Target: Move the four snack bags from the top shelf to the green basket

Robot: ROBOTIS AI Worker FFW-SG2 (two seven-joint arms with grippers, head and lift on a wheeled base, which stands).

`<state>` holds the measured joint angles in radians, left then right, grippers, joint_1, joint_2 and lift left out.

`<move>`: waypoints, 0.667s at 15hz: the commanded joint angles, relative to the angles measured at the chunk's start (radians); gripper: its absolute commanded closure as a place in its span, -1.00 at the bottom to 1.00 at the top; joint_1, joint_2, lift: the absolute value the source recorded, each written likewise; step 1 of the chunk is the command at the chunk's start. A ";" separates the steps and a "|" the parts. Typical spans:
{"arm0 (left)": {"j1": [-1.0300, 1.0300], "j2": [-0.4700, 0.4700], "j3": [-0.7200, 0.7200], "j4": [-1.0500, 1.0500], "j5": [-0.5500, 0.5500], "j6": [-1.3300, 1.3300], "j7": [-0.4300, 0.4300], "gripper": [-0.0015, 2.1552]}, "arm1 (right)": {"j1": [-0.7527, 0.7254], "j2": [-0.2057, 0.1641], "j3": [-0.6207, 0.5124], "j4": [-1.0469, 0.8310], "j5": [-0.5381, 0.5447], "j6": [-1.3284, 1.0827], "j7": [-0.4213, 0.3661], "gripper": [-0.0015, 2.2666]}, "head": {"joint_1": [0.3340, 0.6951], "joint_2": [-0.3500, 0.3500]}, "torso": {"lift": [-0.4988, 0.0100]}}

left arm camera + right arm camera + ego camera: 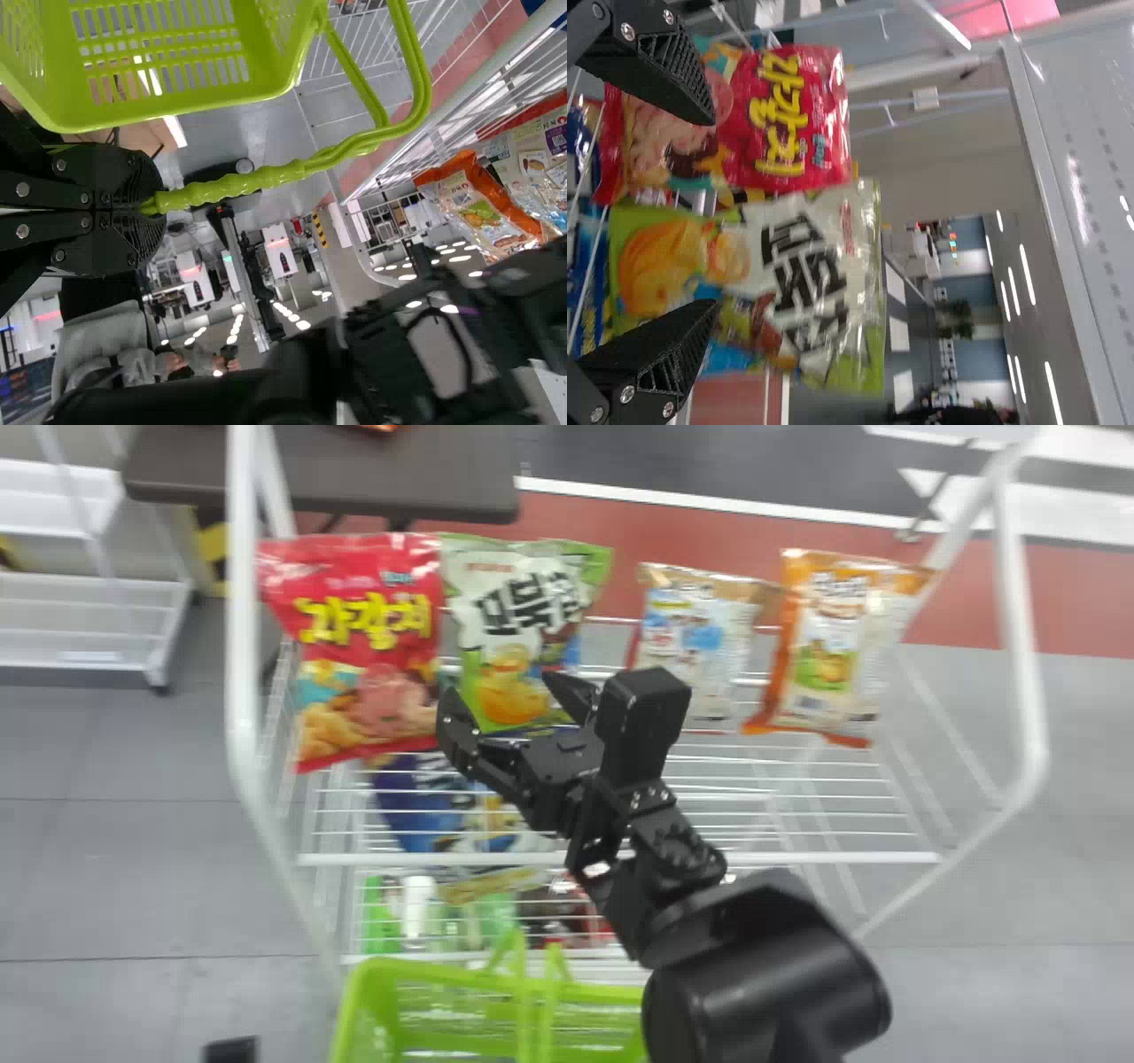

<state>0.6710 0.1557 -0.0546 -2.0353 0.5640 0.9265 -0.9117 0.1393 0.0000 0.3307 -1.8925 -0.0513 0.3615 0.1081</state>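
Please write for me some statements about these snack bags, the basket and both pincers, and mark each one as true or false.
1. Four snack bags are on the top shelf. True.
2. The left pincer is closed on the orange bag. False: it is closed on the handle of the green basket.
3. The right pincer is open. True.
4. The green basket stands on the top shelf. False: it is in front of the rack.
5. In the head view, the red bag is leftmost in the row. True.
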 commanded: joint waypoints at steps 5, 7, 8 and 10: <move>-0.019 0.019 -0.001 0.017 0.020 -0.007 -0.001 0.47 | -0.268 0.001 0.024 0.326 -0.013 0.043 0.229 -0.92 | 1.00 0.18 | 0.96; -0.038 0.030 -0.005 0.033 0.033 -0.007 -0.001 0.47 | -0.305 0.001 0.018 0.377 -0.032 0.043 0.274 -0.92 | 1.00 0.22 | 0.96; -0.047 0.038 -0.008 0.041 0.040 -0.010 -0.001 0.47 | -0.323 0.001 0.018 0.395 -0.028 0.043 0.288 -0.91 | 1.00 0.24 | 0.96; -0.057 0.042 -0.008 0.053 0.050 -0.010 -0.001 0.47 | -0.375 0.001 0.014 0.451 -0.051 0.064 0.335 -0.79 | 1.00 0.25 | 0.96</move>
<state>0.6217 0.1940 -0.0624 -1.9907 0.6066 0.9172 -0.9127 -0.1985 0.0000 0.3474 -1.4800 -0.0859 0.4098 0.4296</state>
